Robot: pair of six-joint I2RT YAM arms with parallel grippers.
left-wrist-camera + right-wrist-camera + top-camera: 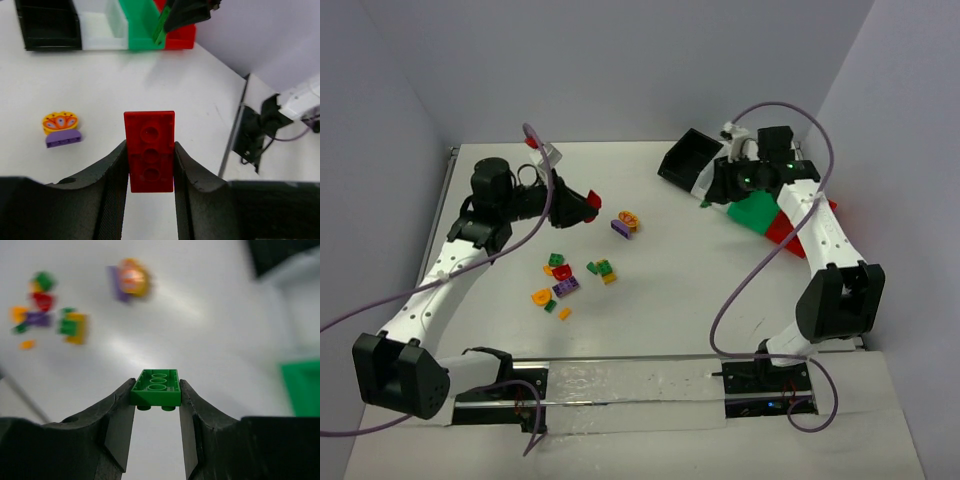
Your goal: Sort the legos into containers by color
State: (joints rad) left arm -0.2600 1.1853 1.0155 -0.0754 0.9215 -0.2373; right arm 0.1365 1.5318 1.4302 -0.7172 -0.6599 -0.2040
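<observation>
Left gripper is pinching a red brick lengthwise, jaws partly closed, with the red bin lying well ahead; right gripper, likewise clamping a green brick, is hovering with the green bin close beside it.

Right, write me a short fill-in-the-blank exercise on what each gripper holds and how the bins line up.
1. The left gripper is shut on a brick whose colour is ____.
2. The right gripper is shut on another brick, and its colour is ____.
3. In the row of bins, the white bin stands between the green bin and the ____ one.

Missing words: red; green; black.
</observation>
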